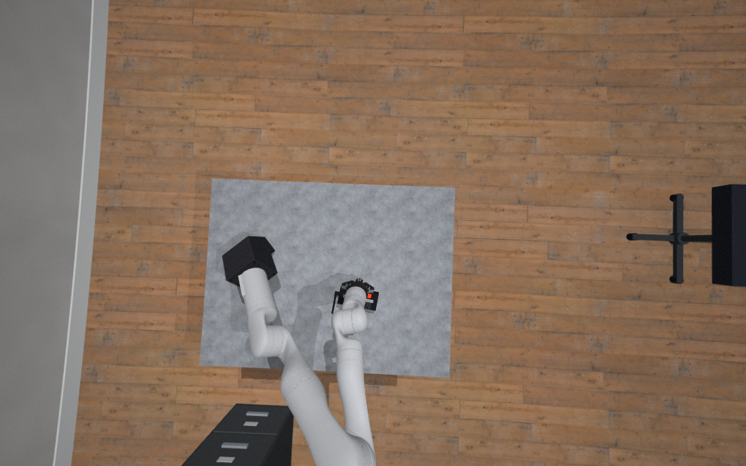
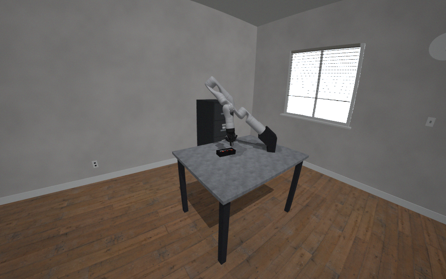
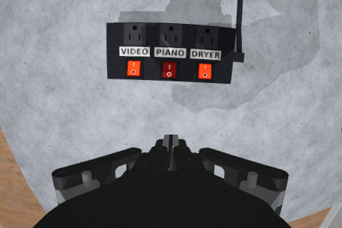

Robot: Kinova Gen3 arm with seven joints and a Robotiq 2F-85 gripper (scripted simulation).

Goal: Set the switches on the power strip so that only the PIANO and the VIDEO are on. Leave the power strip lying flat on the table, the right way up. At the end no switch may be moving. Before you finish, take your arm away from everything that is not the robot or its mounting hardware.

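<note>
A black power strip (image 3: 170, 53) lies flat on the grey table, right way up, with three sockets and labels VIDEO, PIANO and DRYER. The VIDEO switch (image 3: 134, 69) and the DRYER switch (image 3: 204, 71) glow bright orange-red; the PIANO switch (image 3: 169, 69) is dark red. A thin black antenna rod (image 3: 239, 30) sticks out at its right end. My gripper (image 3: 171, 143) is shut and empty, hovering above the table on the near side of the strip, apart from it. The strip also shows in the exterior view (image 2: 226, 151), below the gripper (image 2: 231, 141). From overhead the arm covers most of it (image 1: 364, 294).
The arm's black base (image 1: 249, 259) stands on the table's left part. A black filing cabinet (image 2: 209, 121) stands behind the table. The table edge (image 3: 15, 187) shows at the lower corners of the wrist view.
</note>
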